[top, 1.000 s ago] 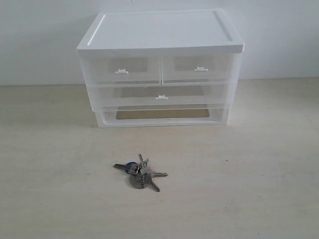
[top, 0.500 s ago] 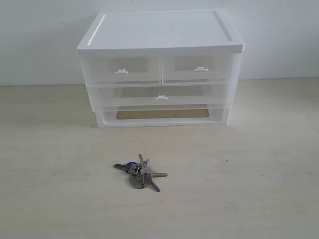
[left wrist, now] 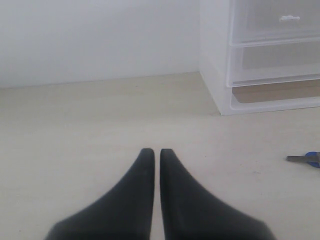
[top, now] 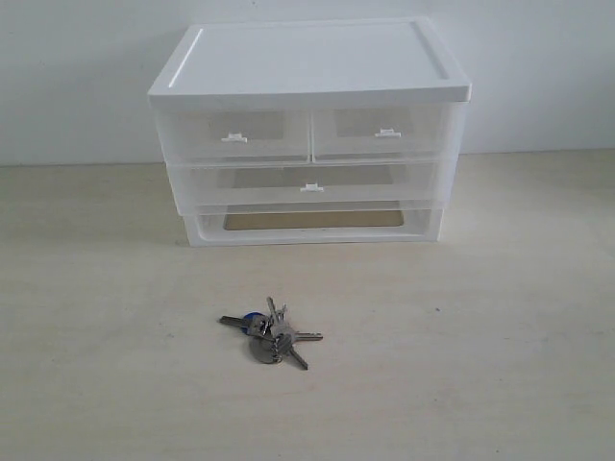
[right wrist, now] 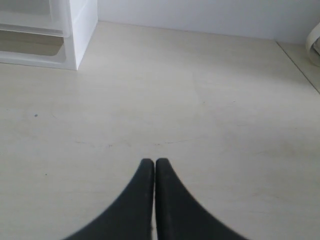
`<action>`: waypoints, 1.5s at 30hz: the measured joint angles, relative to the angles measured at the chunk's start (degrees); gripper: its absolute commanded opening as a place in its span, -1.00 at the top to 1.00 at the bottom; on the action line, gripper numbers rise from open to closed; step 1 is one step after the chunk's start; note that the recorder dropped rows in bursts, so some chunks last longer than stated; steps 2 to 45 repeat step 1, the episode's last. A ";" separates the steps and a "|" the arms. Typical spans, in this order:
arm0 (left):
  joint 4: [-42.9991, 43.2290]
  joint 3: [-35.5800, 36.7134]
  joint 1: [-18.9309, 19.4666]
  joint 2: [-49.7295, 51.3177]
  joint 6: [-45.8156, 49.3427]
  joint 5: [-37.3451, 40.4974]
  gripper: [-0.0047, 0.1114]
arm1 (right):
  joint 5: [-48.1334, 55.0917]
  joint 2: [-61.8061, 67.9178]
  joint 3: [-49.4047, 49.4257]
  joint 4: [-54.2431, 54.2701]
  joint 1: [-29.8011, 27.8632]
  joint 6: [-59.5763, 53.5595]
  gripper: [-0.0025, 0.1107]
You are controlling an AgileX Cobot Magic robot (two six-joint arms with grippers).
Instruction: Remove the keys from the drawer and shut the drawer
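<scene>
The keys [top: 269, 333], silver with a blue cap and a grey fob, lie on the table in front of the cabinet. Their blue-capped end [left wrist: 311, 158] shows at the edge of the left wrist view. The drawer [top: 382, 133], the right one of the top pair, sits pushed flush into the cabinet. Neither arm appears in the exterior view. My left gripper [left wrist: 157, 151] is shut over bare table, with nothing between its fingers, well apart from the keys. My right gripper [right wrist: 154, 161] is shut too, empty, over bare table away from the cabinet corner [right wrist: 75, 35].
The white cabinet [top: 307, 58] stands at the back against the wall, with the twin left drawer [top: 233, 135], a full-width drawer [top: 309, 182] and an open bottom slot [top: 312, 221]. A table edge [right wrist: 300, 65] and a pale object [right wrist: 315, 45] show in the right wrist view.
</scene>
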 measured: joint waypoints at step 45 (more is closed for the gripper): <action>0.00 0.00 0.00 0.00 0.00 0.00 0.84 | 0.00 0.00 0.00 0.00 0.00 0.10 0.96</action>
